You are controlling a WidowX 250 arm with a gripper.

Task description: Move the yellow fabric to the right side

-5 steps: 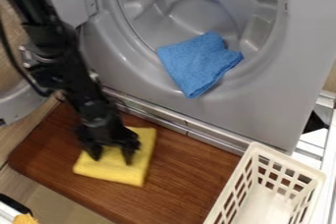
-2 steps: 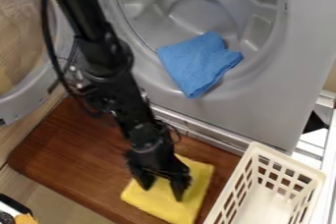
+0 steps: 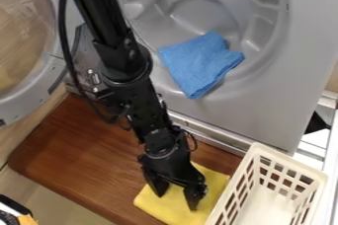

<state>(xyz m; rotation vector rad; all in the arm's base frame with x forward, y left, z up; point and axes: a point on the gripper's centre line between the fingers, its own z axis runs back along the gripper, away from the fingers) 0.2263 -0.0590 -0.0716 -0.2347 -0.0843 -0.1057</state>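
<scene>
While the hand (image 3: 176,201) stands on the yellow fabric (image 3: 173,211), fingers spread, at the wooden bench's (image 3: 72,155) near right, beside a white basket (image 3: 289,160), a blue cloth (image 3: 200,64) lies in the far grey drum (image 3: 201,17).

Fabric (image 3: 170,206) yellow, cloth (image 3: 201,63) blue, basket (image 3: 249,171) off-wht, board (image 3: 79,155) brn.

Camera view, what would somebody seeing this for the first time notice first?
The bright blue cloth stands out, draped over the lower rim of the round grey opening. Next comes the black gripper, fingers apart on the yellow fabric, beside the cream basket at lower right.
</scene>
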